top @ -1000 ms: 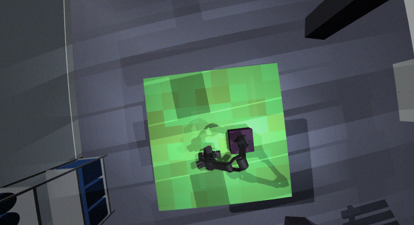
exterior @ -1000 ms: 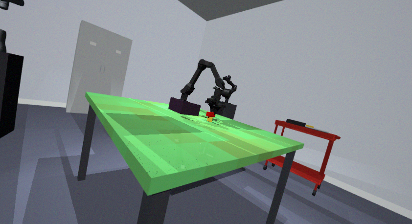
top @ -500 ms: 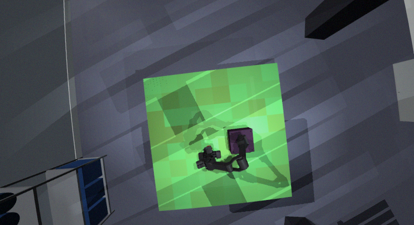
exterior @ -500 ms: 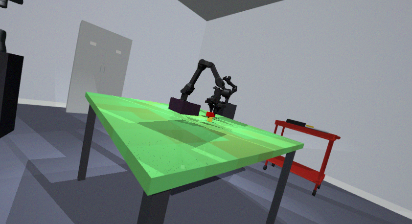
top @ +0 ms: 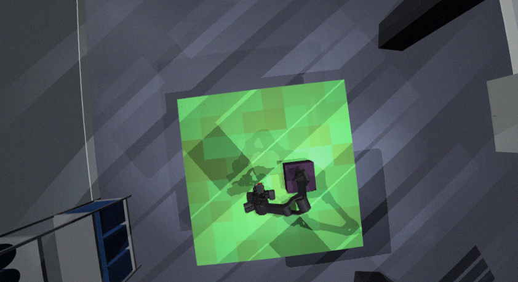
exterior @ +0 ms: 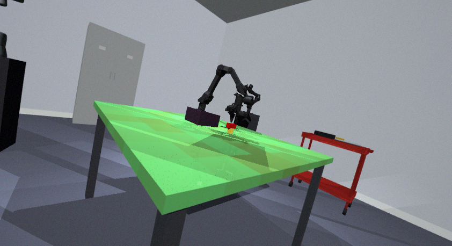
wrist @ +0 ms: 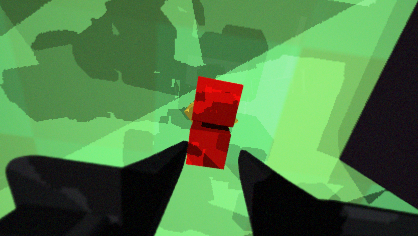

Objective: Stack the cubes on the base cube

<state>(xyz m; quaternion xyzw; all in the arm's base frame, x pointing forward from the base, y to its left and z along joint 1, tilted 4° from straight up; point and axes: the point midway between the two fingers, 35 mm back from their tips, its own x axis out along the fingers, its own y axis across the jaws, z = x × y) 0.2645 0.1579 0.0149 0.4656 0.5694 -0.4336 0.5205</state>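
We've got 2 red cubes up on the yellow base cube (exterior: 230, 131) (wrist: 189, 111), approx. mid-table a bit off the arm's base. In the wrist view the far red cube (wrist: 218, 101) & the near red cube (wrist: 207, 149) sit end to end w/ a dark, narrow gap btwn them; base shows only as small yellow bits poking out L & R under the far one. Ext. view gives us one red patch (exterior: 231, 125) atop the yellow; can't tell the 2 cubes apart there. Top view: just a red sliver (top: 259, 184) by the gripper (top: 258, 188) (exterior: 235, 122) (wrist: 213, 148).

Gripper's spread, nothing pinched: fingertips straddle the near cube, w/ a visible gap on the R side of the pic & the other tip v. close to the cube's edge; can't tell if that one touches.

Arm (top: 277, 208) (exterior: 214, 84) arches up from a dark purple block (top: 288, 187) (exterior: 208, 119) on the green table (top: 217, 244) (exterior: 189, 178), then bends down to the cubes. Shadows & lighter bands cross the tabletop.

Further out, ext. view: red cart (exterior: 358, 171) w/ a dark box (exterior: 323, 134) on its top shelf, & a grey cabinet (exterior: 94, 86) by the wall. Top view, lower L: shelf unit w/ blue bins (top: 112, 240).
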